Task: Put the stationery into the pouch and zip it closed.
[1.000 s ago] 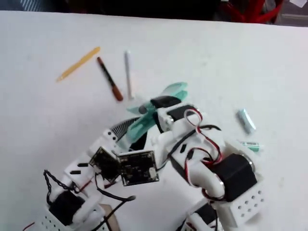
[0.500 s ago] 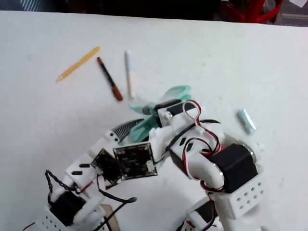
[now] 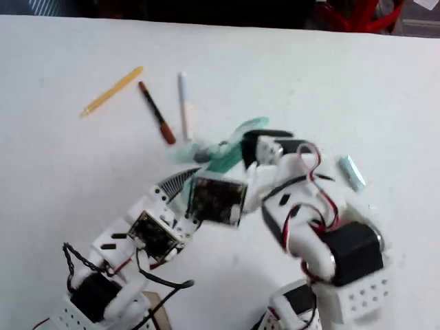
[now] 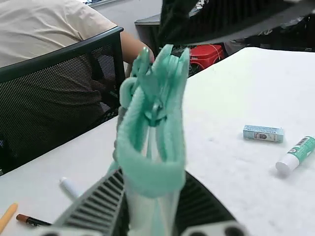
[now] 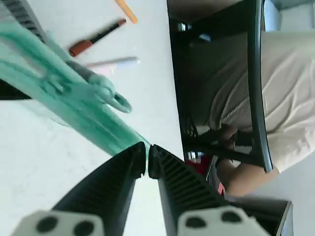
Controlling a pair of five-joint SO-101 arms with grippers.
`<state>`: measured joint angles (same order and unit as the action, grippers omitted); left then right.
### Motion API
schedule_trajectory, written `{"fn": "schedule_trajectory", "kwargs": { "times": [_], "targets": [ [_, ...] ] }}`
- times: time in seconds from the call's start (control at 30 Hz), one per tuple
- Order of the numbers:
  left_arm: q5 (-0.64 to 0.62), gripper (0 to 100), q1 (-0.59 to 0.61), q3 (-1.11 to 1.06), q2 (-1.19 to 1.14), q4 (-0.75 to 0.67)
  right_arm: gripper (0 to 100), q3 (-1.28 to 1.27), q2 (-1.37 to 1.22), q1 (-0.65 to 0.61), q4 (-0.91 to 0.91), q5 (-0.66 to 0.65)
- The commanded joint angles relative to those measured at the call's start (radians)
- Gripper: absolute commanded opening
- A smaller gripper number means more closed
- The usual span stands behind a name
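From the high view, my left gripper pinches the green pouch, with my right gripper at its far end. A yellow pen, brown marker and white pen lie beyond.

In the left wrist view the pouch stands upright and I can't see what is inside it. A small box and a glue stick lie near it, their print unreadable.

In the right wrist view the fingers are pressed together at the pouch's corner.

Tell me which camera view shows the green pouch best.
The left wrist view. There the pouch stands upright in the middle, held by the left hand, with its zipper facing the camera. The right wrist view shows one stretch of it from the side. In the high view the arms cover much of it.
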<state>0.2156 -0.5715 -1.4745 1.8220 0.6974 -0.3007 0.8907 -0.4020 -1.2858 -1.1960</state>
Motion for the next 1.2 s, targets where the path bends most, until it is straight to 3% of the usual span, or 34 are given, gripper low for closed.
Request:
{"fn": "schedule_trajectory", "kwargs": {
  "times": [0.0,0.13,0.23,0.43,0.87,1.17],
  "targets": [
    [-0.023,2,0.005,0.002,-0.01,-0.014,1.9,-0.074,0.013,0.097,0.097,0.008],
    [-0.023,2,0.005,0.002,-0.01,-0.017,1.9,-0.135,0.019,0.097,0.125,0.017],
    [-0.023,2,0.005,0.002,-0.008,-0.017,2.6,-0.166,0.073,0.015,0.113,0.031],
    [-0.023,2,0.002,0.002,-0.008,-0.012,23.5,-0.215,0.248,-0.133,0.105,0.175],
    [-0.025,2,-0.002,0.0,-0.008,-0.011,16.3,-0.265,0.182,-0.14,0.194,0.16],
    [-0.025,2,-0.024,-0.002,-0.008,-0.008,16.2,-0.265,0.174,-0.286,0.189,0.164]
  ]
}}
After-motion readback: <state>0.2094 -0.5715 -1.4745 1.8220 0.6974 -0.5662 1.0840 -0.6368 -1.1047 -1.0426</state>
